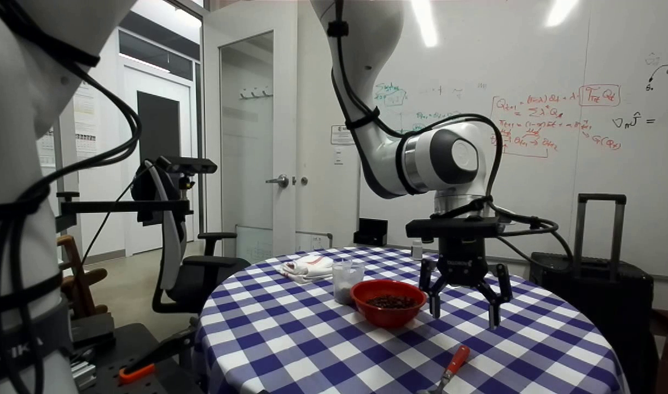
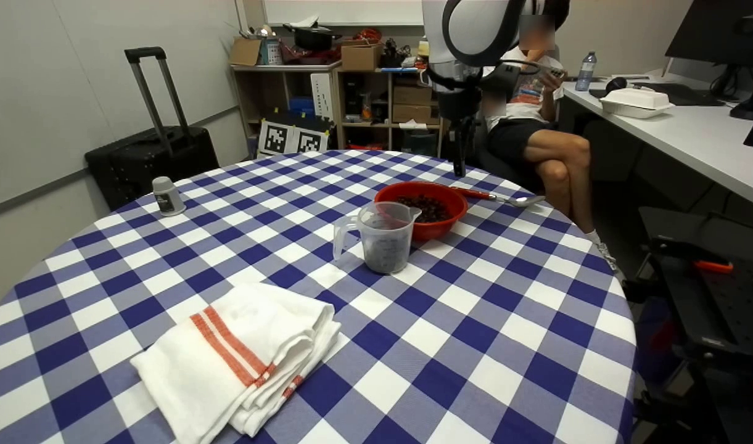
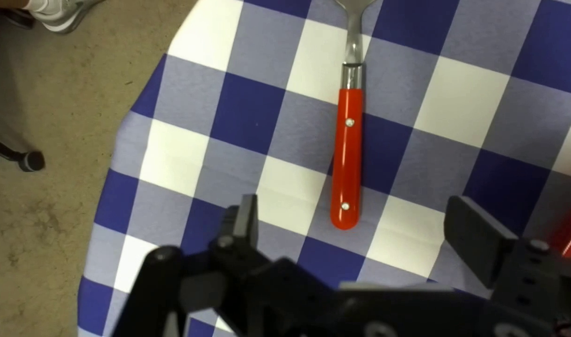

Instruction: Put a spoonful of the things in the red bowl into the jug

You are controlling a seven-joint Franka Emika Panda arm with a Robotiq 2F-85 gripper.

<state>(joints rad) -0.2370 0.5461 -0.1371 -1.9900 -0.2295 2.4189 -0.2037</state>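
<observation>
toward the left in an exterior view, a black office chair (image 1: pixel 213 273) stands by the round table (image 1: pixel 279 350), which is checked in blue and white. on the table lies a folded white towel (image 1: pixel 309 268) with red stripes, and to its right the clear jug (image 1: pixel 342 284) stands upright; something greyish shows through its lower part, too unclear to name. the red bowl (image 1: pixel 385 318) sits just beside the jug, holding small dark pieces (image 1: pixel 391 301); whether bowl and jug touch, i cannot tell. a small bottle (image 1: pixel 417 250) stands farther back, near the table's edge. the spoon (image 1: pixel 452 368) lies on the table, well apart from the jug, its red handle reaching toward the gripper (image 1: pixel 464 316). that gripper hangs above the table, fingers (image 1: pixel 494 316) pointing down and spread wide, with nothing in its grasp. in the wrist view the rounded end of the handle shows between the two fingers, and the red bowl's rim shows at the right edge. at far right a black suitcase (image 1: pixel 591 301) stands beyond the table with its pull handle raised.
</observation>
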